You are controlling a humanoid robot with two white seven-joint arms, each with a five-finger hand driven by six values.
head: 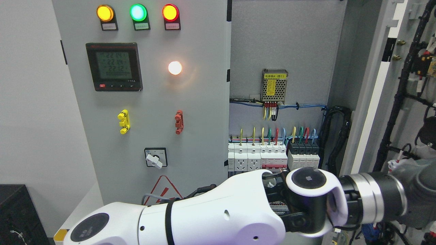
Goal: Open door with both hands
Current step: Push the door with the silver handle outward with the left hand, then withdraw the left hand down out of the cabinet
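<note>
Across the bottom of the head view, the left arm [190, 214] is seen entering from the lower left and reaching toward the right, its wrist passing into a grey sleeve-like section near the right edge. The left hand itself is not seen clearly there, so whether its fingers are spread or curled cannot be told. No right arm or right hand is shown.

The cabinet's right door [381, 102] is already swung outward, its edge standing at the right of the opening, with black cable bundles [405, 88] fixed to its inner face. Through the opening, the power supply [274, 86], coloured wiring and the row of breakers [272, 154] are exposed. The left door [190, 102] is shut and carries three indicator lamps [137, 13], a digital meter [114, 66], a lit white lamp [175, 67], a yellow handle [124, 121], a red handle [179, 121] and a rotary switch [155, 157].

The step in hand is judged to be swinging the right door fully aside. It is best done by pushing along the door's arc, so that the cables are not snagged and the breakers are not brushed by the forearm.
</note>
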